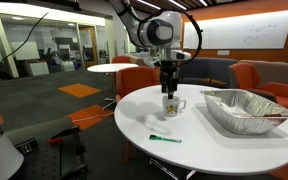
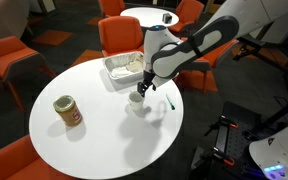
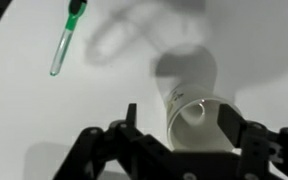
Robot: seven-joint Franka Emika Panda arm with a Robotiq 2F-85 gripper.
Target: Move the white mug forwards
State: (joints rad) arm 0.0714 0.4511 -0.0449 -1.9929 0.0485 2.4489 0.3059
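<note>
The white mug (image 1: 172,104) stands on the round white table (image 1: 144,120), with a dark and yellowish mark on its side. It also shows in an exterior view (image 2: 136,98). My gripper (image 1: 169,88) hangs straight over it, fingers down at the rim (image 2: 142,90). In the wrist view the mug (image 3: 189,85) lies between the fingers of the gripper (image 3: 181,118). The right finger is at the mug's wall and the left finger stands apart from it. The gripper is open.
A foil tray (image 1: 246,108) sits on the table beside the mug, also in an exterior view (image 2: 124,66). A green marker (image 1: 165,139) (image 2: 170,103) (image 3: 66,40) lies near the mug. A brown-orange cylindrical container (image 2: 68,111) stands further off. Orange chairs ring the table.
</note>
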